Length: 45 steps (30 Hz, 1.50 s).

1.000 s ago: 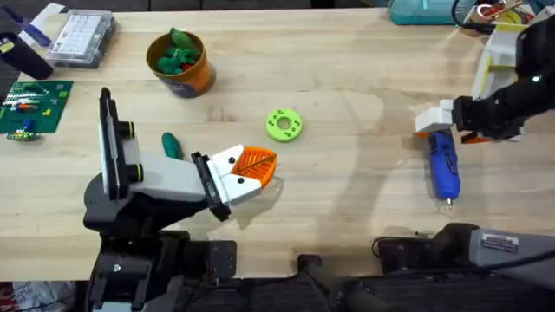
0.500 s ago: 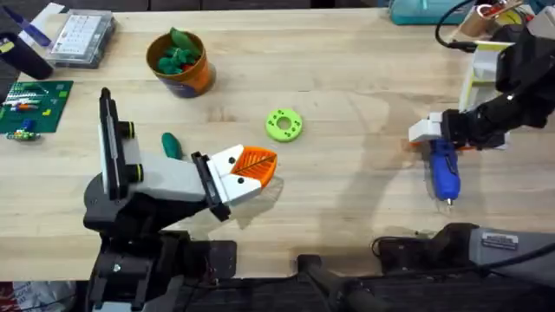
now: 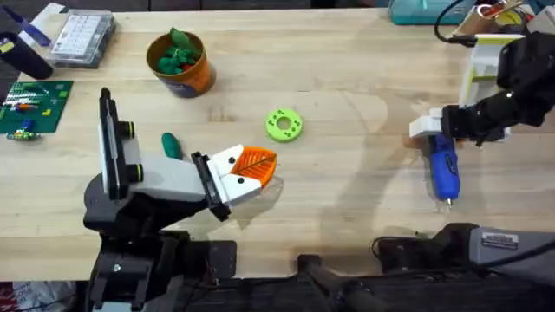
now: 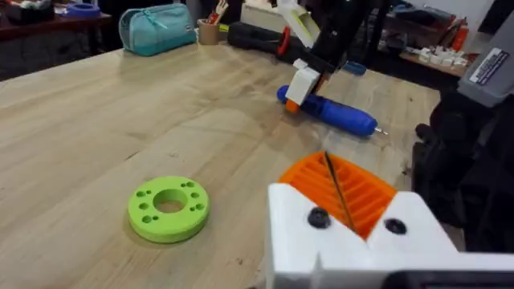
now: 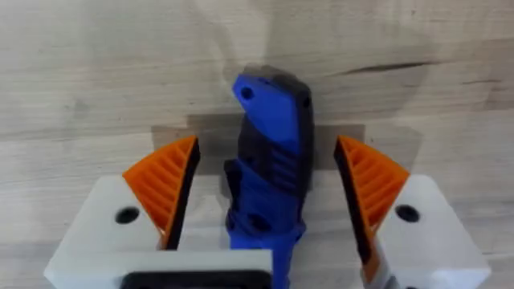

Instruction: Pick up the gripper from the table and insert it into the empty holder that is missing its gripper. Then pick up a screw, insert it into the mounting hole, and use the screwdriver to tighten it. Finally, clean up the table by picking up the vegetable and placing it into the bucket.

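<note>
The blue screwdriver (image 3: 445, 167) lies on the table at the right, its silver bit toward the front edge. My right gripper (image 3: 428, 127) is over its far end. In the right wrist view this gripper (image 5: 267, 144) is open, an orange pad on each side of the screwdriver (image 5: 271, 193) with gaps between. My left gripper (image 3: 251, 166) is shut on nothing near the table's middle front. The dark-green vegetable (image 3: 172, 145) lies just behind the left arm. The orange bucket (image 3: 196, 78) stands at the back left with green pieces in it.
A lime-green ring (image 3: 284, 124) lies mid-table, also seen as the ring (image 4: 169, 209) ahead of the left gripper (image 4: 329, 164). A clear compartment box (image 3: 82, 36) and a green circuit board (image 3: 33, 104) sit far left. A white-and-yellow stand (image 3: 482, 59) and a teal pouch (image 3: 421, 10) are back right.
The right wrist has turned and its gripper shifted slightly left, settling over the screwdriver's far end. The screwdriver and the left arm have not moved.
</note>
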Each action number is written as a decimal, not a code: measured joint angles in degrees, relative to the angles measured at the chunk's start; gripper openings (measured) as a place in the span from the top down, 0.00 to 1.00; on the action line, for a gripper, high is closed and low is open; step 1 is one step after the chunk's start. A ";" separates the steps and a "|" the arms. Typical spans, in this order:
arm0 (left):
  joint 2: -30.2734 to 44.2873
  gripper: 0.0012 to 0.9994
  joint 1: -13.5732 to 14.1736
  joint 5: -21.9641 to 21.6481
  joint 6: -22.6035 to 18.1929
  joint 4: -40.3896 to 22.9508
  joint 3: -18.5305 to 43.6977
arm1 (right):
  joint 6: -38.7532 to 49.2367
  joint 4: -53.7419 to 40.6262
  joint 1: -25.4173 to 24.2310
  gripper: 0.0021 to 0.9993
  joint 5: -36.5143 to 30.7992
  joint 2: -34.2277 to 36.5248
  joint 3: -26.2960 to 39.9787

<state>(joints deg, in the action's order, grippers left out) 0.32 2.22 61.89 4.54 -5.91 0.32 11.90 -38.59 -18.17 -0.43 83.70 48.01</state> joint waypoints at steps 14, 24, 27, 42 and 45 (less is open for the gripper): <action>0.00 1.00 0.00 0.00 0.00 0.00 0.00 | 1.42 0.44 -0.13 0.17 -0.42 3.70 1.40; 0.00 1.00 0.00 0.00 0.00 0.00 0.00 | 1.86 2.16 -0.46 0.98 -1.49 4.70 1.60; 0.00 1.00 0.00 0.00 0.00 0.00 0.00 | 1.86 2.16 -0.46 0.98 -1.49 4.70 1.60; 0.00 1.00 0.00 0.00 0.00 0.00 0.00 | 1.92 -2.08 -0.15 0.98 5.56 1.76 1.91; 0.00 1.00 0.00 0.00 0.00 0.00 0.00 | 1.84 -6.49 1.52 0.98 6.73 -1.24 6.11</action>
<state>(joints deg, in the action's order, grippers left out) 0.32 2.22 61.89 4.54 -5.91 0.32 13.74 -45.08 -16.66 6.31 82.46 54.12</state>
